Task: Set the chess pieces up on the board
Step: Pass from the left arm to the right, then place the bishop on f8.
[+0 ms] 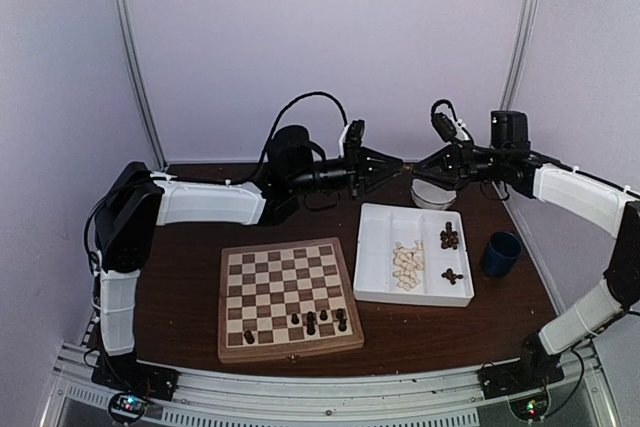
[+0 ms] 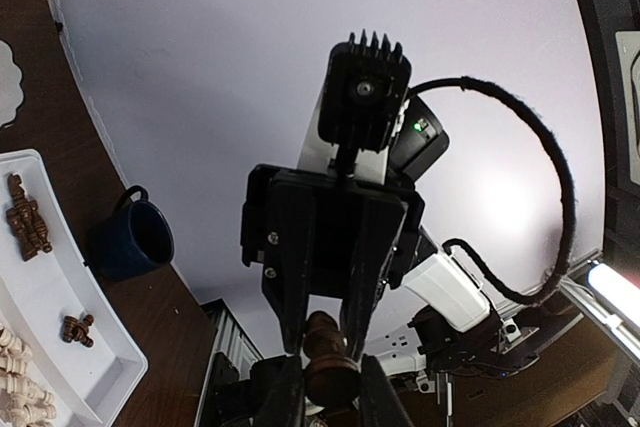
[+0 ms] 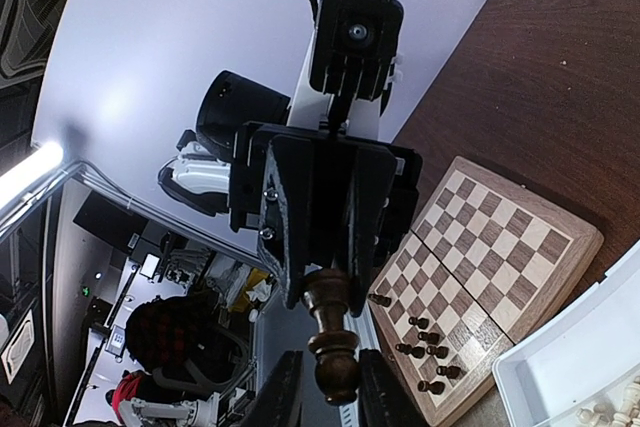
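On the brown worktop we see the board lying near the front edge, just left of the white tray. Above the worktop's far side the two arms meet tip to tip. The left tool pinches one end of a dark piece, which hangs in the air between them. The right tool has its fingers close about the other end, though we cannot tell whether they press it. A blue cup stands right of the tray. A few dark pieces stand on the board's near rows. Cream pieces and more dark ones lie in the tray.
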You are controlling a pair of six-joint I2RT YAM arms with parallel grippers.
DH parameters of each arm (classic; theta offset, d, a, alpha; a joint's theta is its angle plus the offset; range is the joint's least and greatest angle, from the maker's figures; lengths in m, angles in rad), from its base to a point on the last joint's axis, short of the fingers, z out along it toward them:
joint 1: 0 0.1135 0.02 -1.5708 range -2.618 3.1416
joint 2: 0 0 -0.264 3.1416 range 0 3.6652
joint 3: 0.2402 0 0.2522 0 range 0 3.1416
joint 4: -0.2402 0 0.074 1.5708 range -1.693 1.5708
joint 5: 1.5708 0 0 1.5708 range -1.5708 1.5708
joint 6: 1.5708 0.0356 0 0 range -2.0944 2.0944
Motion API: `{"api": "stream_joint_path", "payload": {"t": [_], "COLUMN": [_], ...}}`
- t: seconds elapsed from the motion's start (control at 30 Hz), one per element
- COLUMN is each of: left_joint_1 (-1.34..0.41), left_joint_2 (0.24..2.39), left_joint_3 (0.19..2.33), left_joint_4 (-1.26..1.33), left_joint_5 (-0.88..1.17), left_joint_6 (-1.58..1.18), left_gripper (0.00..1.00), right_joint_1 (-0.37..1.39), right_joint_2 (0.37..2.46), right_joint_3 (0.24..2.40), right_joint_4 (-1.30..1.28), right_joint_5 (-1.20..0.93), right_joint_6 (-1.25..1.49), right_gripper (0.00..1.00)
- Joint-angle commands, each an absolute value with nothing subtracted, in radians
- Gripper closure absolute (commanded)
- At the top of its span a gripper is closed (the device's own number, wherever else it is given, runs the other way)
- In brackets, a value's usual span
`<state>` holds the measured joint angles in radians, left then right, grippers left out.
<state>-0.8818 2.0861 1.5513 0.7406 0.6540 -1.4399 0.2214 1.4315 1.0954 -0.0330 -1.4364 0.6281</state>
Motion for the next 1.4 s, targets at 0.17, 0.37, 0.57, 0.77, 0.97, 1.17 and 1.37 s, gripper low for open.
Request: {"api": "stream_joint_path", "payload": {"t": [0.17,0.37,0.57,0.77,0.97,1.17,1.37], "left_joint_1": [-0.884,-0.884,-0.856,-0.752,-0.726,-0.696,-0.668], "left_joint_2": [2.106,2.104,2.048,1.787,1.562,1.329,1.13], "left_joint_3": [1.551,1.549,1.505,1.332,1.44,1.3,1.114], "left_joint_4": [0.774,0.756,0.746,0.399,-0.453,-0.617,-0.573], "left_joint_5": [0.66,0.665,0.683,0.622,0.107,-0.253,-0.353], "left_joint_6": [-1.441,-1.431,-1.398,-1.135,-0.603,-0.592,-0.62], "left_gripper": [0.97,0.69,0.02,0.02,0.02,0.02,0.03], "right_joint_1": [0.229,0.229,0.237,0.41,0.687,0.932,1.101], "right_joint_2": [1.451,1.454,1.467,1.474,1.526,1.68,1.92], "right_joint_3": [1.154,1.247,1.405,1.552,1.621,1.735,1.946], "right_joint_4": [-0.003,-0.267,-0.747,-1.054,-1.154,-1.24,-1.331], "right_joint_5": [-1.419,-1.381,-1.233,-0.925,-0.634,-0.441,-0.341], "right_joint_6": [0.598,0.363,-0.043,-0.38,-0.55,-0.634,-0.673], "right_gripper": [0.84,0.87,0.87,0.87,0.87,0.88,0.9]}}
